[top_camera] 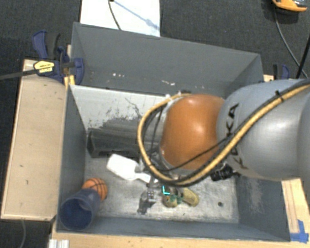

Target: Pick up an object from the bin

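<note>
My gripper (147, 199) hangs low over the bin floor near the front, under the arm's orange cover. Just left of it lies a white, smooth, stiff thing (122, 167) with a narrow neck or handle, which reaches up to the gripper's upper part. Close on its right sits a small tan and green thing (182, 198), partly hidden by the wrist. I see nothing held in the gripper.
A dark grey tube (113, 142) lies across the bin's left middle. A small orange ball (95, 186) rests against a blue cup (77, 211) lying on its side in the front left corner. The arm hides the bin's right and middle.
</note>
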